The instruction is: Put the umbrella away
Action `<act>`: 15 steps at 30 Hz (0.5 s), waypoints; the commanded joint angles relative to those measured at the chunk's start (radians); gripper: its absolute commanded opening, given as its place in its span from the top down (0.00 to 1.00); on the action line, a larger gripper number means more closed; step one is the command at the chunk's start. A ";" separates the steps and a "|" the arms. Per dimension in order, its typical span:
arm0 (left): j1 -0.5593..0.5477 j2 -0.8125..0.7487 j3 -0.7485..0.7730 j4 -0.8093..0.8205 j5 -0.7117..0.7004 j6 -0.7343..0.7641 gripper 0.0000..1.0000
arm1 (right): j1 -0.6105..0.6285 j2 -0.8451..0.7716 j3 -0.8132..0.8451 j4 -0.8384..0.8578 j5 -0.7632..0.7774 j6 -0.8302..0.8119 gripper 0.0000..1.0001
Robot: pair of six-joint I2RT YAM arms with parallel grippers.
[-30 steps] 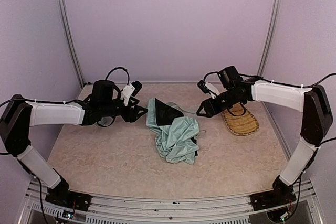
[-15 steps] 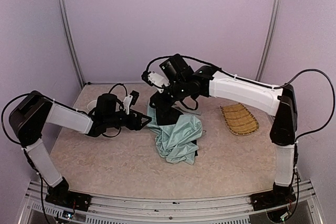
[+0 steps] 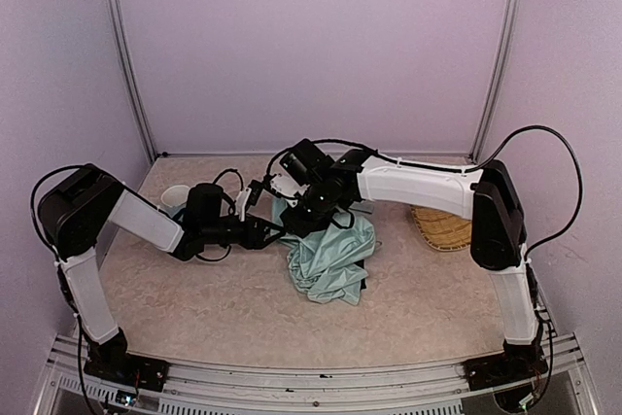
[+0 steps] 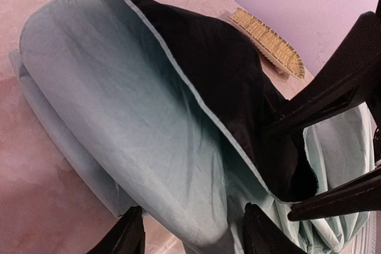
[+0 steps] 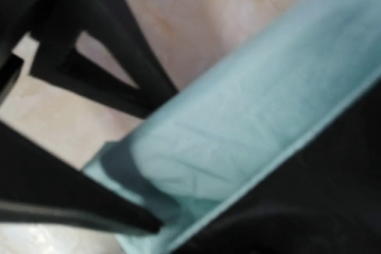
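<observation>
The umbrella [image 3: 330,258] lies crumpled mid-table, pale mint fabric with a black underside [image 4: 226,69] showing at its upper left. No shaft or handle shows. My left gripper [image 3: 273,231] is open at the umbrella's left edge. In the left wrist view its fingertips [image 4: 128,237] stand either side of a mint fold [image 4: 119,105]. My right gripper [image 3: 303,213] reaches across over the same upper-left part. Its black fingers [image 4: 333,90] show spread apart over the fabric. The right wrist view is blurred and shows mint fabric [image 5: 250,117] close up.
A white cup [image 3: 173,197] stands behind the left arm at the back left. A woven straw tray [image 3: 445,228] lies at the right, partly hidden by the right arm; its edge shows in the left wrist view [image 4: 271,43]. The two grippers are close together.
The right arm has swung from beside the tray leftward across the umbrella and come down at its upper-left fold. The left gripper has come down at the umbrella's edge.
</observation>
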 commanded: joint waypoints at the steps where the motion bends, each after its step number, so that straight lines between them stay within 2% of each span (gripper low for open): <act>1: 0.002 0.025 0.035 0.033 0.040 0.000 0.49 | 0.009 0.014 -0.013 -0.019 0.047 0.004 0.59; 4: 0.003 0.028 0.038 0.037 0.040 0.003 0.53 | 0.019 0.010 -0.016 -0.025 0.030 -0.005 0.54; 9: 0.003 0.036 0.043 0.048 0.055 0.000 0.62 | 0.049 0.014 -0.042 -0.032 0.088 -0.019 0.53; 15: 0.003 0.039 0.049 0.038 0.067 0.007 0.79 | 0.063 0.020 -0.020 -0.068 0.110 -0.012 0.52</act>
